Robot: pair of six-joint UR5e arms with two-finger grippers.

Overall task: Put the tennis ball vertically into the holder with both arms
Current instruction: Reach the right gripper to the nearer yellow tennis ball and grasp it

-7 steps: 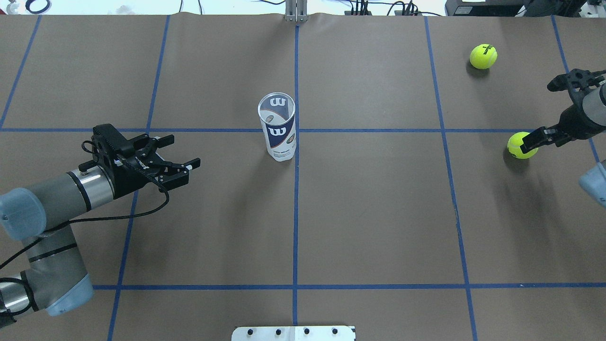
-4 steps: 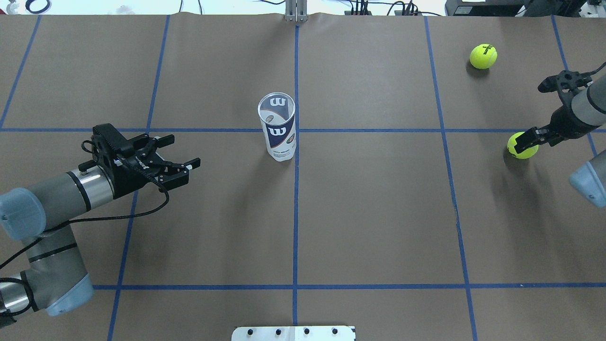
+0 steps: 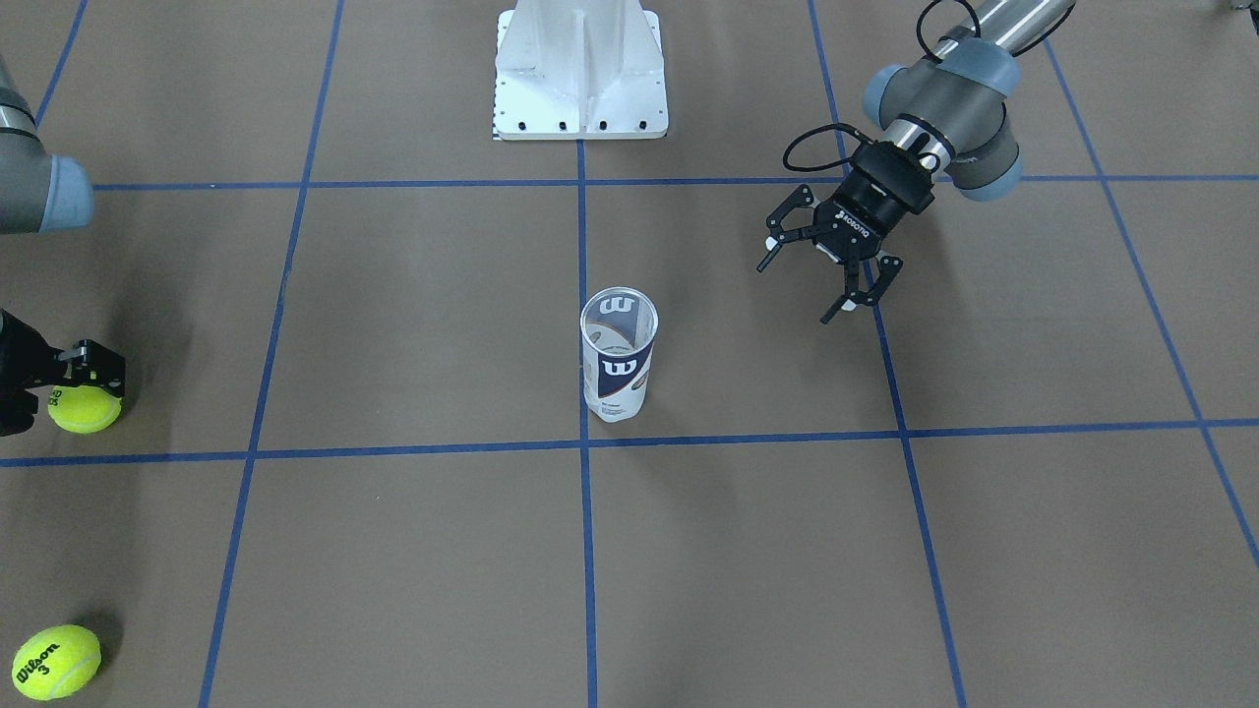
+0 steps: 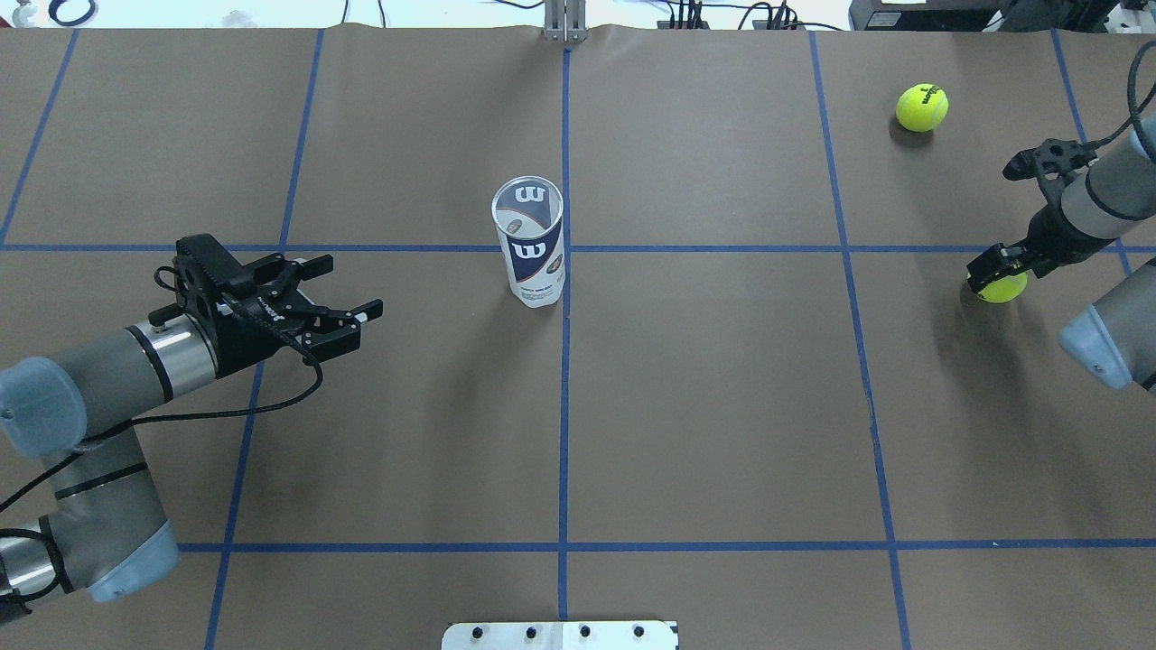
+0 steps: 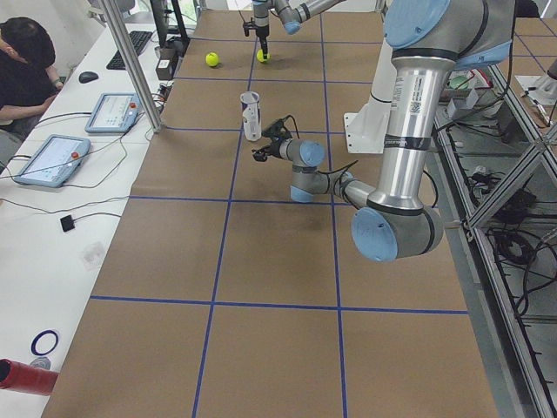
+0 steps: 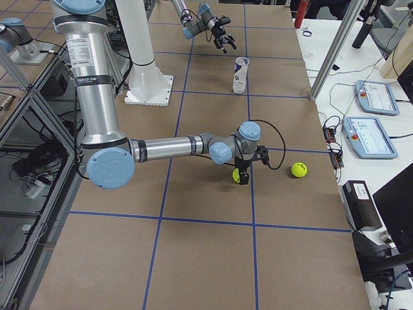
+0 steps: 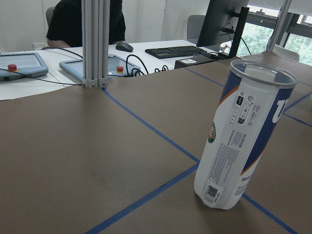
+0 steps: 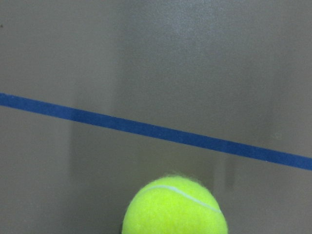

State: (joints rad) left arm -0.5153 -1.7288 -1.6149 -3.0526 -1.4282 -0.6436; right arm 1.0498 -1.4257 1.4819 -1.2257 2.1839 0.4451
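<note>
The holder (image 4: 533,248), a clear can with a navy-and-white label, stands upright and open-topped near the table's middle; it also shows in the front view (image 3: 618,369) and the left wrist view (image 7: 243,141). A yellow tennis ball (image 4: 1004,289) lies on the table at the right. My right gripper (image 4: 989,266) points down right over it, fingers apart around its top; the ball (image 8: 174,207) fills the bottom of the right wrist view. My left gripper (image 4: 354,287) is open and empty, left of the holder and facing it.
A second tennis ball (image 4: 922,107) lies at the far right corner. The robot's white metal base (image 3: 580,69) stands at the near edge. Blue tape lines grid the brown table. Tablets and an operator sit beyond the far edge (image 5: 26,61).
My right arm has lowered the gripper over the ball, now covering its top. The ball, the holder and the left arm have not moved.
</note>
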